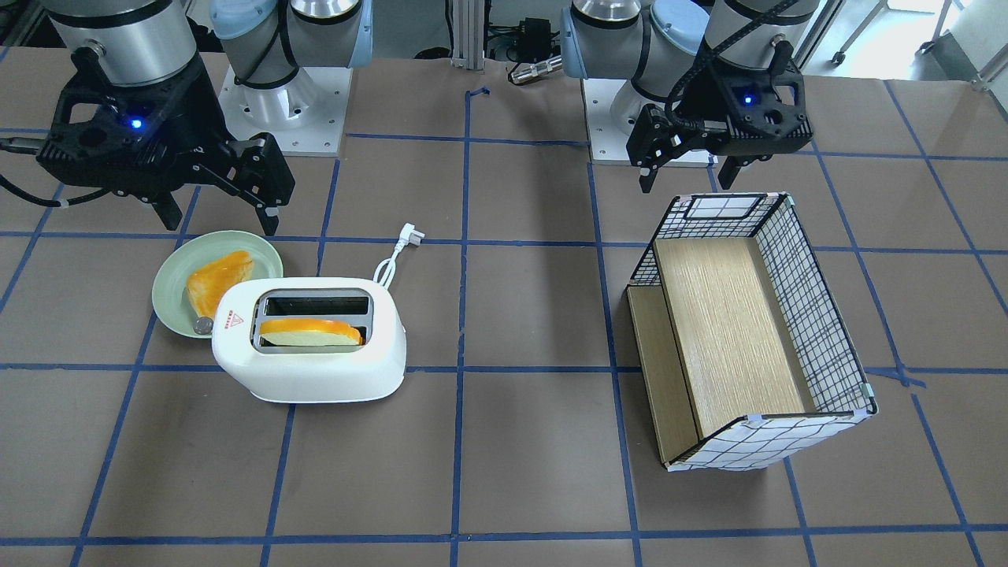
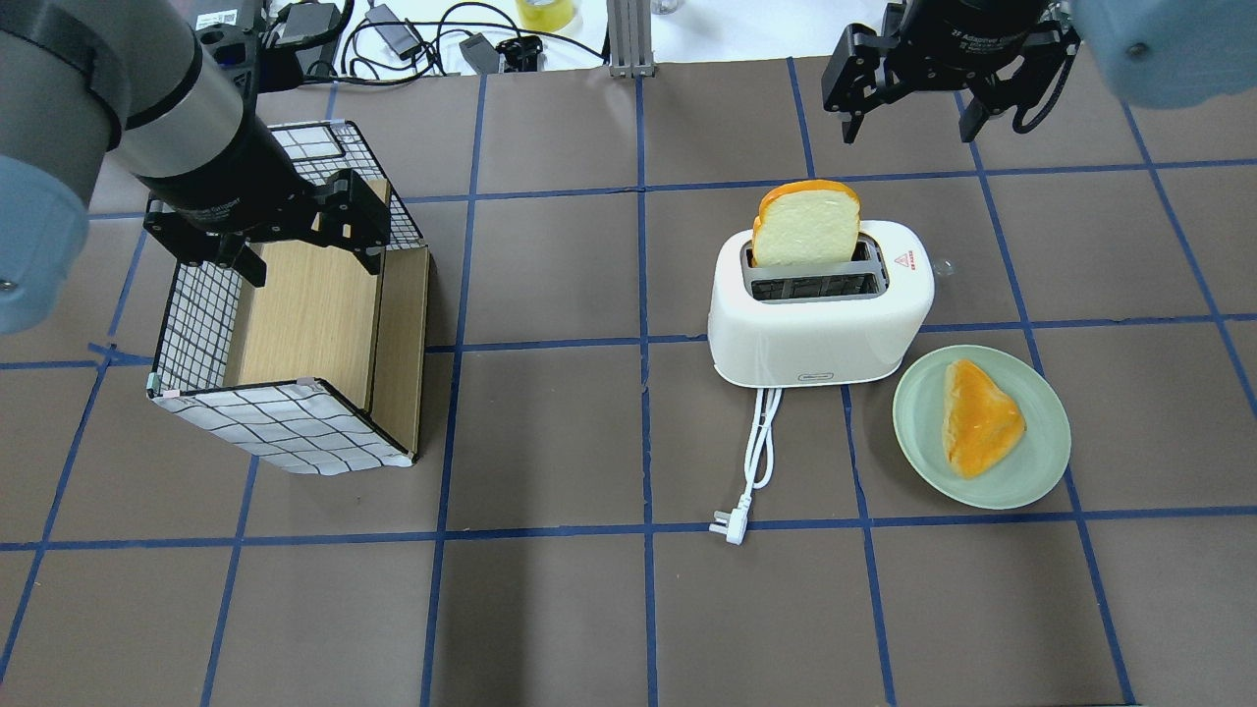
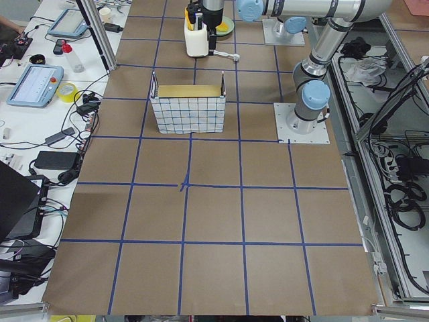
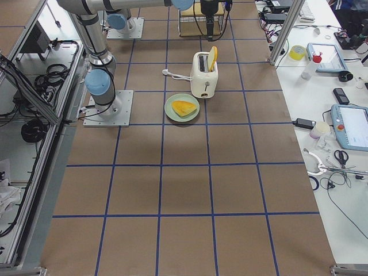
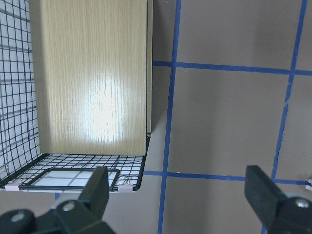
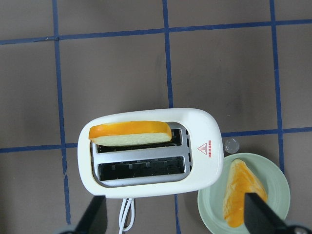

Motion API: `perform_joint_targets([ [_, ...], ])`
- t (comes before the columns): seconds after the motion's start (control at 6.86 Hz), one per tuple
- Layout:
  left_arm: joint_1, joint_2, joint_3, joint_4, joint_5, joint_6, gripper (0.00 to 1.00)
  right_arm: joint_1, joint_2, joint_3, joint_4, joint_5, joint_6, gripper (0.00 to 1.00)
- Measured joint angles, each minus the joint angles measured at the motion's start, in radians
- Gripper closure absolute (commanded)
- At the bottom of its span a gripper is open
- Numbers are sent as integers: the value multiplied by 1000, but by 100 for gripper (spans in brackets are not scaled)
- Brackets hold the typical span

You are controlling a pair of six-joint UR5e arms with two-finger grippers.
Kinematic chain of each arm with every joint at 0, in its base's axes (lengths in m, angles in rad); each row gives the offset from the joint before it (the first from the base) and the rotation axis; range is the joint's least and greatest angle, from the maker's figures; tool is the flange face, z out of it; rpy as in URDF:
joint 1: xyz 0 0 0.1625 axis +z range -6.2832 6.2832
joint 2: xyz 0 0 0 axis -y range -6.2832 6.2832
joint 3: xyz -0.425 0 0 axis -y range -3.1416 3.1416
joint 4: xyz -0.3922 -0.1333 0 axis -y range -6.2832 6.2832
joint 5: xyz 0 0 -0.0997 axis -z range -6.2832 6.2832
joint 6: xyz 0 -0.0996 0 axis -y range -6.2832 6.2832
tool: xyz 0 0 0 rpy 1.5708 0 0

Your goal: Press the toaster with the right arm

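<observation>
Silver-grey right arm [image 1: 118, 43], light-blue caps [image 1: 236, 22], black blue-lit right claw [image 1: 219, 216].

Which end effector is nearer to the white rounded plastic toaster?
Right. The right end effector hovers open above the white toaster; the left end effector hangs over the black wire basket, far off to its side.

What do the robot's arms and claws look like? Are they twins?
Nearly twins. The right arm and left arm are shiny silver-grey tubes with light-blue round caps. The right gripper and left gripper are black and two-fingered, each with a small blue light. A ribbed black cable runs down the left wrist; a thin black cable loops beside the right one.
</observation>
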State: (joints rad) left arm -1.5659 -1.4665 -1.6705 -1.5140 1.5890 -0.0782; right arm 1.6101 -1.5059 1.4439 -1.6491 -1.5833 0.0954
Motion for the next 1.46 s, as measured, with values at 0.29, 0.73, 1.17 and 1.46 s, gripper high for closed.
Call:
perform_joint_targets([
  [0.29,0,0,0,0,0,0,0,-1,-6,0,3,0,0,0],
  [0.73,0,0,0,0,0,0,0,-1,-11,-2,7,-1,0,0],
  [1.17,0,0,0,0,0,0,0,3,-12,0,43,7,0,0],
  [1.46,0,0,0,0,-1,0,0,3,-9,1,61,10,-1,8],
])
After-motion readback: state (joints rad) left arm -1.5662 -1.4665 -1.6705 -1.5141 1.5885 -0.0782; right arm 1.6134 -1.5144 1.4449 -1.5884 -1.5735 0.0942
